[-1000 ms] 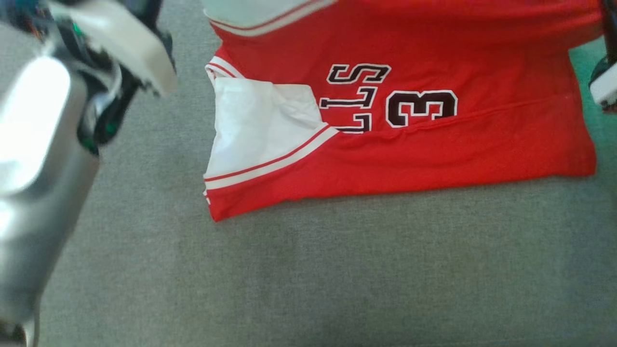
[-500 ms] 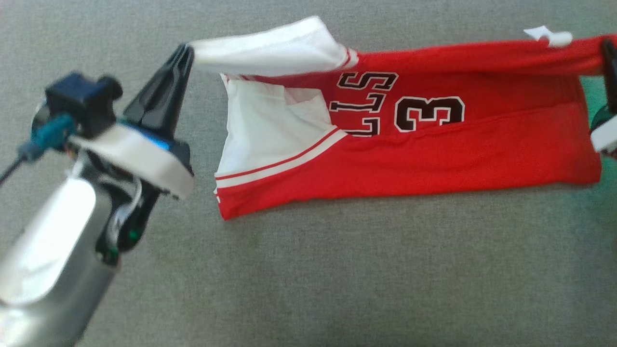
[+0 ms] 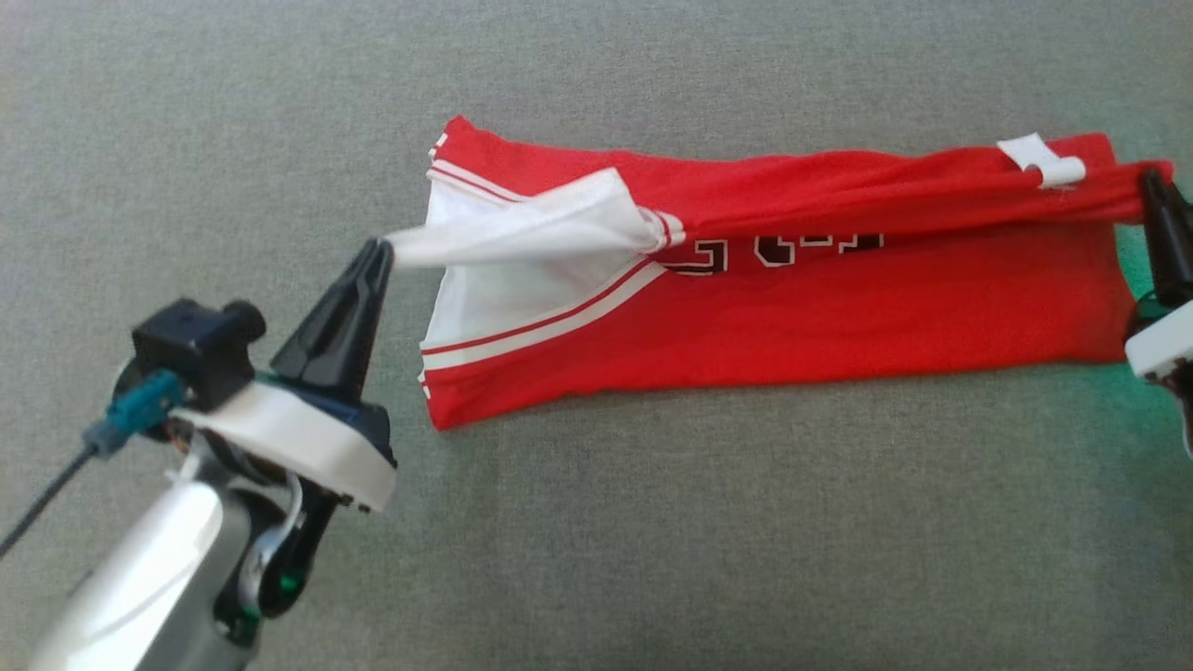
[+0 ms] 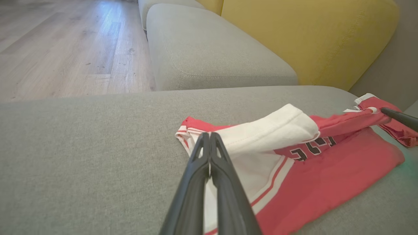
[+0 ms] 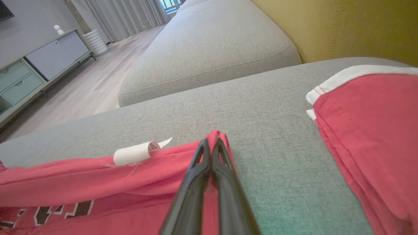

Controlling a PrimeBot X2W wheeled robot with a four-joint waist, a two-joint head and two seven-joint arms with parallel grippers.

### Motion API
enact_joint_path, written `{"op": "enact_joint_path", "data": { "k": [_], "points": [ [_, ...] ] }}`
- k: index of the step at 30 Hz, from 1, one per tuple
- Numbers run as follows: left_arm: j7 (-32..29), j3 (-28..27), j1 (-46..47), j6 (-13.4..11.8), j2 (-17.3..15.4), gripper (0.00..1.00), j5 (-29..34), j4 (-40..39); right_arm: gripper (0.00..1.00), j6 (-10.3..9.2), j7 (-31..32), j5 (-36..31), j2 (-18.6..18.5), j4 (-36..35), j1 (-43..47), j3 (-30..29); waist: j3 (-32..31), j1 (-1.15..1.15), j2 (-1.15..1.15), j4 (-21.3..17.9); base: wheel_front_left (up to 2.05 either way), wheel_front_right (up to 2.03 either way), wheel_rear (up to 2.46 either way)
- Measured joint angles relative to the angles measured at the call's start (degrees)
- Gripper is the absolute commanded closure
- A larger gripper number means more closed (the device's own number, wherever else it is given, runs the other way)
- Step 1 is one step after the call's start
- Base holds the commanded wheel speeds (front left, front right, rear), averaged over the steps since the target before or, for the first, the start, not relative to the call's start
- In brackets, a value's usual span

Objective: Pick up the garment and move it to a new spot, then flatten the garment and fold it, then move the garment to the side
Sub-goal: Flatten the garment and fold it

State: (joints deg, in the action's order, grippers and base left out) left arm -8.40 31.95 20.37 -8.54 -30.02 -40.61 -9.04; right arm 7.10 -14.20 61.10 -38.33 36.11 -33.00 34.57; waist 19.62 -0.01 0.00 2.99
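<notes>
The red-and-white fabric jersey lies on the grey upholstered sofa cushion, its upper layer stretched taut between the left gripper, closed tight on the white sleeve, and the right gripper, closed on its red far end, likely so the fold lands flat.

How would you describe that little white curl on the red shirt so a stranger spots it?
On the grey sofa cushion lies a red jersey, stretched sideways. Near its right end sits a small label: a curled white strip, unlike the broad white panel at the left end.
</notes>
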Motion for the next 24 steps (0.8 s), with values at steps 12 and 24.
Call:
{"op": "enact_joint_path", "data": {
  "k": [12,24],
  "points": [
    [2.8,1.8,-2.0,-0.1,1.2,0.98,-0.2,3.3,0.38,0.00,0.1,-2.3,0.9,-1.5,3.6,-2.0,-0.5,0.01,0.00,0.0,0.00,0.00,0.00],
    [7.2,3.2,-6.5,-2.3,3.4,0.00,0.7,7.5,0.00,0.00,1.0,-2.7,1.8,-1.1,10.4,-5.3,-4.3,0.01,0.00,-1.0,0.00,0.00,0.00]
  ]
}}
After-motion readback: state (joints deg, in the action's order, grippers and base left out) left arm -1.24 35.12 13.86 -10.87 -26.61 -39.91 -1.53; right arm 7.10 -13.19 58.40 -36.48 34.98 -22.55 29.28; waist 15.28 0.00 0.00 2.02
